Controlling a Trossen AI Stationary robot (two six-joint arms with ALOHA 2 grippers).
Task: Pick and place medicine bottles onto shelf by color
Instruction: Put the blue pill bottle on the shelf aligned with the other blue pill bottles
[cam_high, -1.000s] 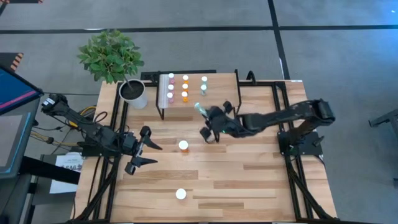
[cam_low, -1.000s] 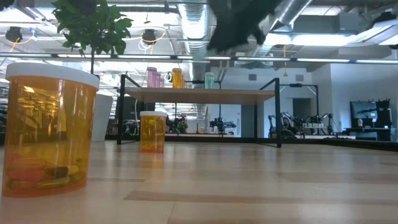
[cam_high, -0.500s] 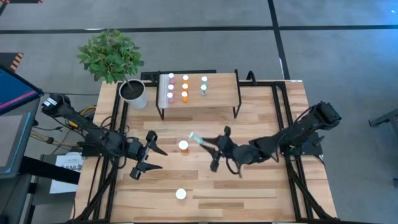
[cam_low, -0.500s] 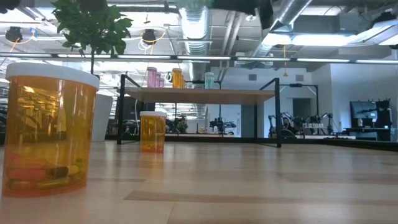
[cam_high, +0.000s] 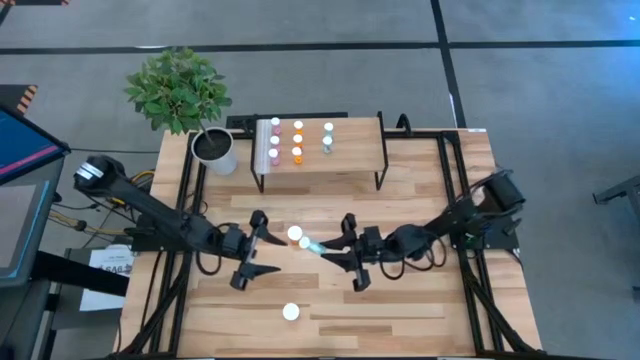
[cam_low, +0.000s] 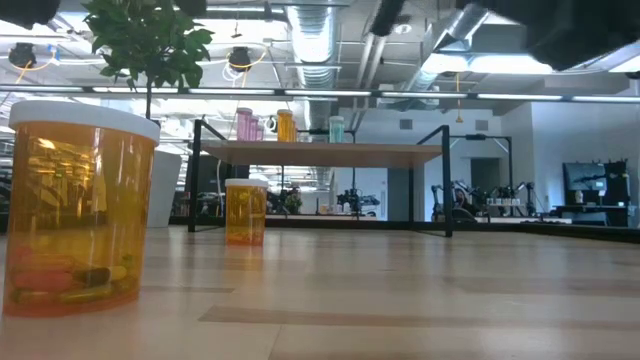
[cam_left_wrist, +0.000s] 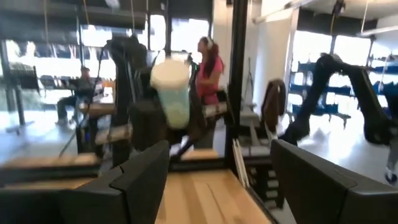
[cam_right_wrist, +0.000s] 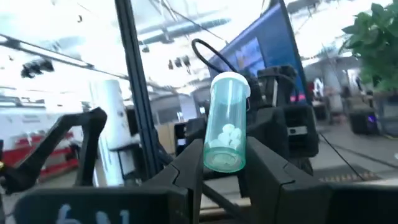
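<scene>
- We see the right pincer (cam_high: 335, 252) above the middle of the tabletop (cam_high: 420, 300), pinching a teal-green bottle (cam_high: 309, 245) w/ a pale cap; the bottle points toward the left arm.
- In the right wrist view the teal-green bottle (cam_right_wrist: 225, 122) stands betw. the two dark fingers (cam_right_wrist: 273, 177), cap up, w/ small white pills inside.
- The left pincer (cam_high: 262, 250) is just beside it, spread wide, facing the bottle; we see nothing betw. its fingers.
- In the left wrist view the same bottle (cam_left_wrist: 172, 92) shows in front of the left pincer's spread fingers (cam_left_wrist: 140, 177), apart from them.
- The shelf (cam_high: 355, 160) stands at the far side of the tabletop, w/ small bottles in rows on its top: pink (cam_high: 275, 142), orange (cam_high: 297, 140), teal-green (cam_high: 328, 137).
- Two larger orange bottles w/ white caps stand on the tabletop: one (cam_high: 295, 234) near the two pincers, the other (cam_high: 290, 312) at the near edge.
- In the low view the near orange bottle (cam_low: 80, 205) shows capsules inside.
- A potted plant (cam_high: 185, 95) stands at the far left corner, beside the shelf.
- People (cam_left_wrist: 208, 65) show in the room behind, in the left wrist view.
</scene>
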